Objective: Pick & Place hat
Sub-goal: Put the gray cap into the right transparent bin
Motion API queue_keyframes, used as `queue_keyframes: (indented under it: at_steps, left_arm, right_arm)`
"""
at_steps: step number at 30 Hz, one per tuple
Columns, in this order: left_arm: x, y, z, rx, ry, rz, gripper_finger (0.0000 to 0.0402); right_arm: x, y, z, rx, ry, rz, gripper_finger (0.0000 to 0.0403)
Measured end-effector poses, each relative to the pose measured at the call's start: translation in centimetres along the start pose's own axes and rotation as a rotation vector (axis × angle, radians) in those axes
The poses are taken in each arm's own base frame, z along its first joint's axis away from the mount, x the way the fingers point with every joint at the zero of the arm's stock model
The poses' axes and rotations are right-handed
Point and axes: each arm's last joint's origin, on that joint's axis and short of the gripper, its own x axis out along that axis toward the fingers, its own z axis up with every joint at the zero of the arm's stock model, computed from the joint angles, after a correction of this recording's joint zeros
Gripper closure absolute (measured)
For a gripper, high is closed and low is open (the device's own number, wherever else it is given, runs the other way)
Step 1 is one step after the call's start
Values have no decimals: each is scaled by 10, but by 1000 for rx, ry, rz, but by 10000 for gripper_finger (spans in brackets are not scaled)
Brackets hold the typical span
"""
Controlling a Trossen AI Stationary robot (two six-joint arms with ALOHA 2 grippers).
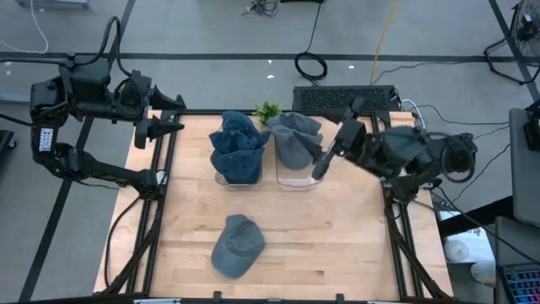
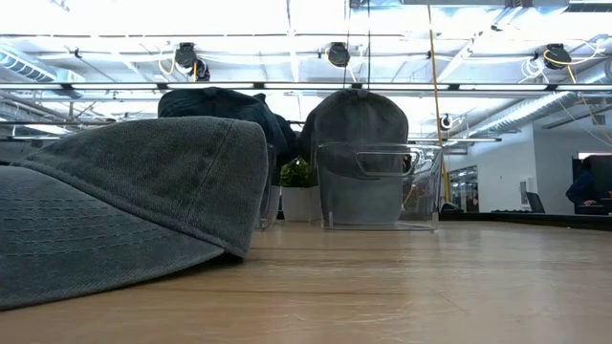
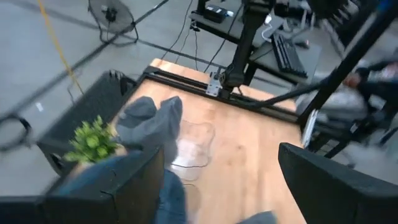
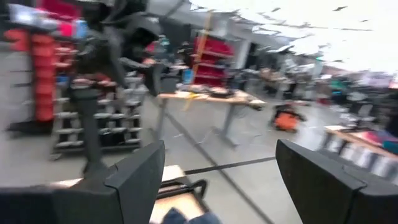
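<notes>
A faded blue-grey cap (image 1: 237, 246) lies on the wooden table near its front edge, opening down; it fills the low view's left foreground (image 2: 124, 201). At the far middle stand two clear bins: the left one (image 1: 237, 176) is piled with dark blue hats (image 1: 239, 145), and the right one (image 2: 375, 186) holds a grey hat (image 1: 295, 138). My left gripper (image 1: 180, 116) hangs open over the table's far left corner. My right gripper (image 1: 329, 142) is open and raised beside the right bin. Nothing sits between the fingers in either wrist view (image 3: 221, 162) (image 4: 217, 162).
A small green plant (image 1: 268, 111) stands behind and between the bins. A black keyboard-like box (image 1: 342, 97) sits just past the far edge. Black frame rails (image 1: 160, 194) run along the table's left and right sides. Bare wood (image 1: 337, 236) lies to the right of the cap.
</notes>
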Motion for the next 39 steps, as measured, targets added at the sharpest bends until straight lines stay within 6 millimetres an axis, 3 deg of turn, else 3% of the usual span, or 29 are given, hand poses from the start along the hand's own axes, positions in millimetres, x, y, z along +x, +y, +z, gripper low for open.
queue_keyframes:
  at_steps: [5, 10, 13, 19, 29, 39]
  left_arm:
    - [0, 0, 0, -206, 2, -7, 78]
    - [2, -4, 0, -274, 30, -82, 78]
    - [11, -8, 1, -279, 66, -117, 78]
    - [42, -15, 4, -302, 163, -165, 78]
    - [107, -45, -2, 33, 333, -300, 78]
    - [161, -63, -28, 307, 592, -363, 78]
  right_arm:
    - [12, -20, -6, 4, 89, 129, 110]
    - [25, -31, -24, 60, 230, 353, 110]
    - [26, -30, -30, 36, 256, 452, 110]
    - [25, -25, -24, 21, 189, 478, 110]
    - [10, -20, -3, 122, 37, 522, 110]
    - [5, -23, 14, 219, -103, 512, 110]
